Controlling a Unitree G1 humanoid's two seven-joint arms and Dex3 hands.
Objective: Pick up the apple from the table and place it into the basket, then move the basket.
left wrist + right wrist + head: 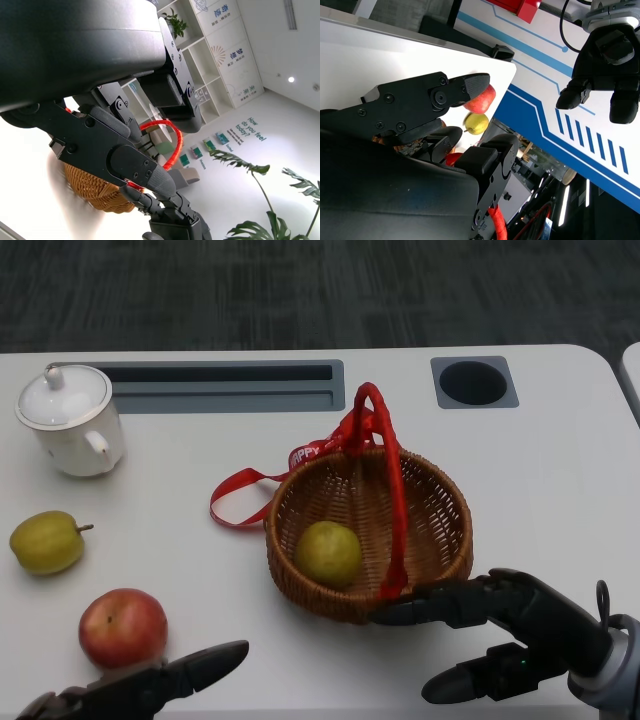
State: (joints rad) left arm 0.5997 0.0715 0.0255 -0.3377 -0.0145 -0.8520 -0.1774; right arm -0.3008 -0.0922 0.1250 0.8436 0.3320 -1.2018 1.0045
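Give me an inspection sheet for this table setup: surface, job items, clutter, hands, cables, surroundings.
Surface: white table with a grey slotted tray and a round recess at the far edge.
Job's things: wicker basket with a red handle, upright, a yellow-green apple inside it; red apple and green apple on the table at the left.
Clutter: white lidded cup at far left; red ribbon trailing from the basket.
Robot hands: left robot hand empty, fingers apart, beside the red apple; right robot hand at the basket's near rim, grasp unclear.
Cables: nothing seen on the table.
Surroundings: dark floor beyond the table.
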